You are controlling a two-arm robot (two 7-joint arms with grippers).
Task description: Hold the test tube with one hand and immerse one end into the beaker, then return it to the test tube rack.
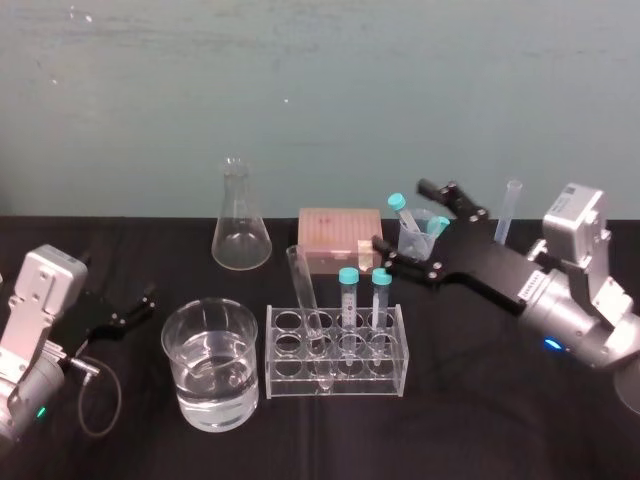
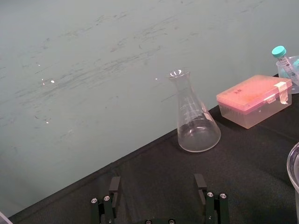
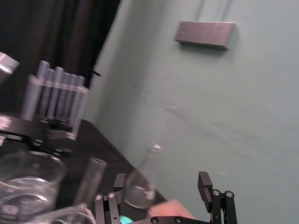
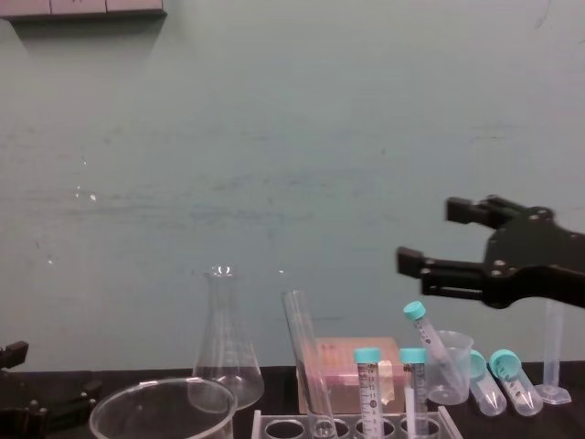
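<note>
While the test tube [image 1: 305, 290] leans in the test tube rack [image 1: 337, 352], just right of the beaker [image 1: 211, 365], the right claw [image 1: 400, 215] hangs wide open above and behind the rack. The left claw [image 2: 157, 184] is wide open too, low at the left of the surface [image 1: 480, 420].

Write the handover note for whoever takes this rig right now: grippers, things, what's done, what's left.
Left gripper: open, empty, low at the table's left side, left of the beaker.
Right gripper: open, empty, raised above the table behind the right end of the rack.
Test tube: leaning in the rack, top tilted toward the beaker, touched by neither gripper.
Beaker: holds clear liquid, stands just left of the rack.
Done: cannot tell whether the tube has been dipped.
Left: if it has not, grasp the tube, dip one end in the beaker and put it back in the rack.
</note>
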